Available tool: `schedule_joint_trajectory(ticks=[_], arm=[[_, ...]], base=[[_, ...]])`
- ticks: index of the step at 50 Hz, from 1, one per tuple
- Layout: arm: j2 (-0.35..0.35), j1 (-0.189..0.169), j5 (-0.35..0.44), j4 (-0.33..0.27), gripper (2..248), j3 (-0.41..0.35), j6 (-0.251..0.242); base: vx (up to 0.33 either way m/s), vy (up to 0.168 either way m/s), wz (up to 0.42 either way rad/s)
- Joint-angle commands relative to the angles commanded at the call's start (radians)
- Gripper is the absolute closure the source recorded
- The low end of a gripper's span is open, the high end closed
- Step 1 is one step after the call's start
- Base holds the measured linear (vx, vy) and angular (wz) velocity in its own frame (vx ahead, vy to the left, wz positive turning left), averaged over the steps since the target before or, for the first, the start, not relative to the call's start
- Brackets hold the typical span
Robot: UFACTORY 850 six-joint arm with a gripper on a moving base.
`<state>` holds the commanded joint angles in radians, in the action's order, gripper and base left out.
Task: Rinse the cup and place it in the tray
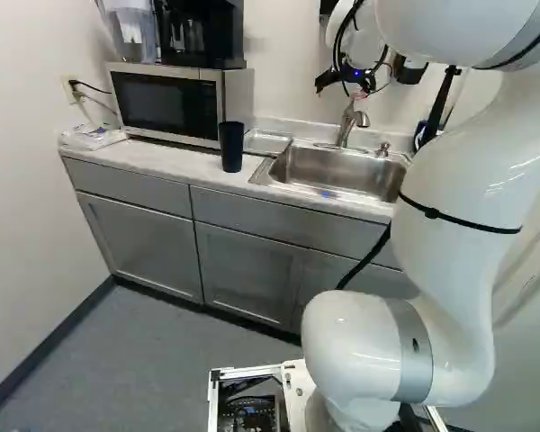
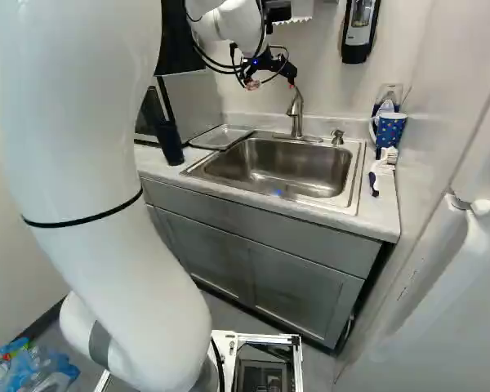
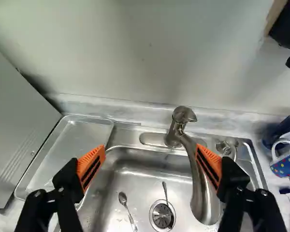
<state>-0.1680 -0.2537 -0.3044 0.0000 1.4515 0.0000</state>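
My gripper (image 2: 272,82) hangs high over the back of the sink (image 2: 278,167). In the wrist view the gripper (image 3: 150,166) is open, its orange-padded fingers wide apart with nothing gripped; the faucet (image 3: 198,179) shows between and beyond them. A dark tall cup (image 1: 231,147) stands upright on the counter beside the tray (image 1: 265,142). The shallow metal tray (image 3: 82,140) lies left of the sink, bare. A blue dotted mug (image 2: 390,129) is at the counter's right end. Which cup is meant, I cannot tell.
Two spoons, one a small spoon (image 3: 128,210), lie in the sink near the drain (image 3: 162,215). A microwave (image 1: 166,103) stands behind the dark cup. A soap dispenser (image 2: 360,28) hangs on the wall. A white brush (image 2: 381,170) lies near the mug.
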Motion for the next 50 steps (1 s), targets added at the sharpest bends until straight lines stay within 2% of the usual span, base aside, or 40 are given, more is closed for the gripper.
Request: schedule_joint_trajectory(ticks=[27, 50], arm=[[-0.039, 0.000, 0.000, 0.000, 3, 0.003, 0.000], [-0.128, 0.003, 0.000, 0.000, 3, 0.104, 0.000]], base=[[0.000, 0.000, 0.000], [0.000, 0.000, 0.000]])
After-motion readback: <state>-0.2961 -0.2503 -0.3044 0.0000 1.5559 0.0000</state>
